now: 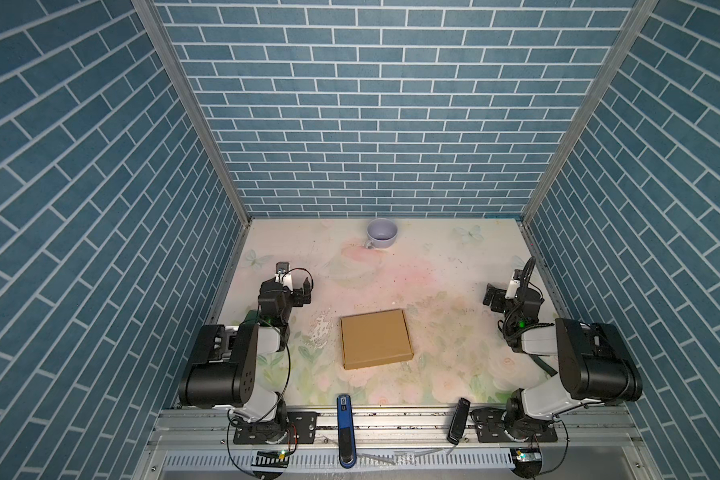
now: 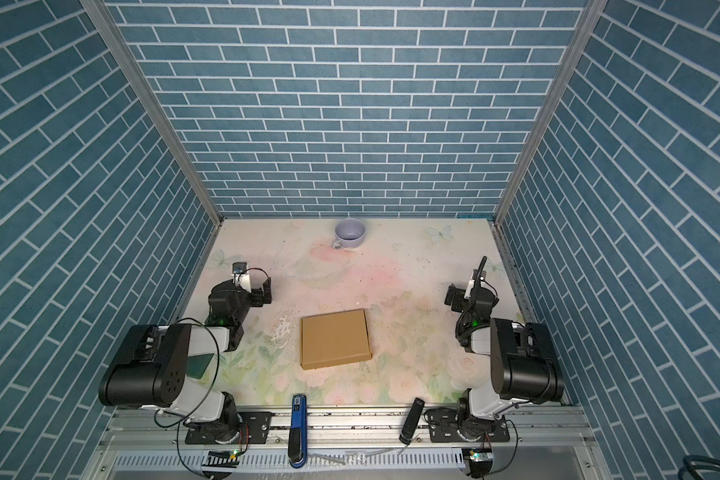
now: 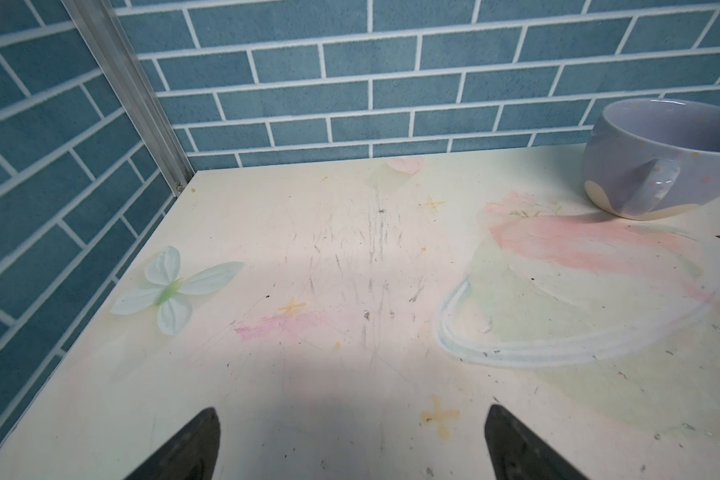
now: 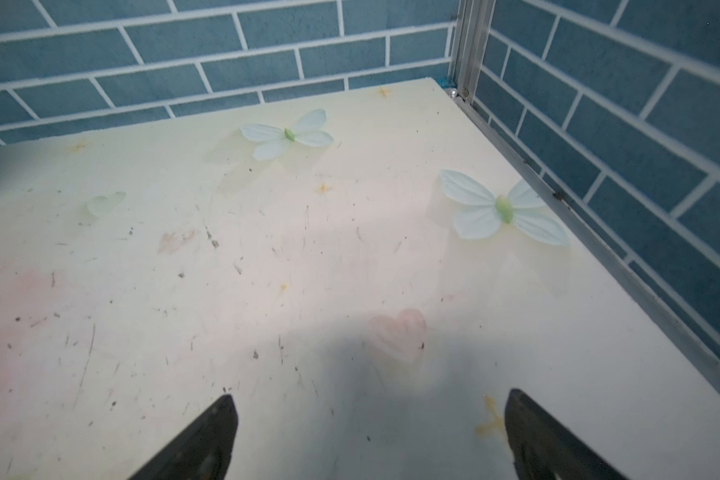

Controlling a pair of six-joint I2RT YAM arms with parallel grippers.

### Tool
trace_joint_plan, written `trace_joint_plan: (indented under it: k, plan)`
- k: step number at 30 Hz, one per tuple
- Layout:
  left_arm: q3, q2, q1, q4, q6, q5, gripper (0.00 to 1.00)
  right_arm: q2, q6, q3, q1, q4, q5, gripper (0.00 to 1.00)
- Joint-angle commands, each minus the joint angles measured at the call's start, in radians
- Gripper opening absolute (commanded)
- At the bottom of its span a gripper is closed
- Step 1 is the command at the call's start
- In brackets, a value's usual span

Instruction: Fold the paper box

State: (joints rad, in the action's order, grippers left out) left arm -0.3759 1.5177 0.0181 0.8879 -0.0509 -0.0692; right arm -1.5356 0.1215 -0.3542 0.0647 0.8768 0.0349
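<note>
Both wide, empty, left tool [image 3: 350, 411] and right tool [image 4: 371, 395] flank the closed box [image 1: 376, 338] on the counter [image 1: 433, 266]; folding looks finished, nothing more needed.

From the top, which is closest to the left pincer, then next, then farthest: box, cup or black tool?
1. Box, mid-table, closest to the left pincer.
2. Cup, by the back wall.
3. Black tool, on the front rail, right side.

Bright, even overhead light. Soft grey shadows pool on the tabletop [image 3: 341, 419] at six o'clock in both wrist views; brick walls [image 1: 59, 187] splay toward top-view edges.
</note>
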Motion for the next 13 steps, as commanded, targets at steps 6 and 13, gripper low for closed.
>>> trace_joint_plan:
  k: [6, 13]
  plan:
    - [-0.015, 0.011, -0.001, -0.035, -0.020, -0.024, 1.00, -0.004, -0.049, -0.029, 0.000, 0.005, -0.012, 0.99]
    - [-0.009, 0.009, -0.003, -0.024, -0.020, -0.019, 1.00, -0.004, -0.049, -0.028, -0.001, 0.006, -0.014, 0.99]
